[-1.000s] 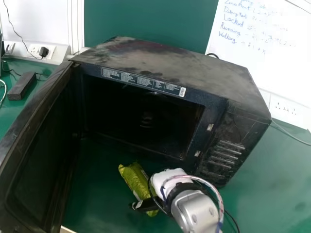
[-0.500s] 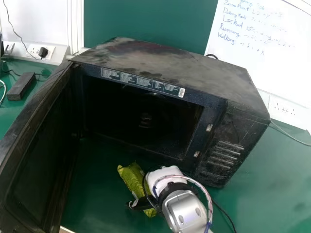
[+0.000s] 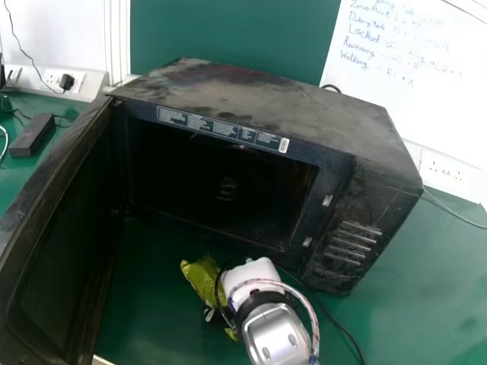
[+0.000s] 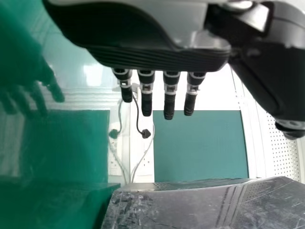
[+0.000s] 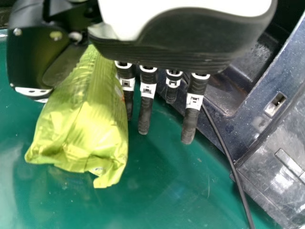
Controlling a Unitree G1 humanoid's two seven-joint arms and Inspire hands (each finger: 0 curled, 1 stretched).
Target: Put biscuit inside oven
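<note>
The biscuit packet (image 3: 199, 280) lies on the tabletop (image 3: 144, 304), outside the microwave oven (image 3: 266, 99) and before its open mouth. The right hand (image 3: 253, 272) is above it; the packet is between thumb and fingers (image 5: 188, 125), which are straight and a little apart. If they touch the packet, I cannot tell. A stretch of tabletop separates the packet from the open oven door (image 3: 57, 228). A black cable (image 5: 228, 157) runs near the oven's front edge. In the left wrist view, the left hand (image 4: 143, 33) has straight fingers.
</note>
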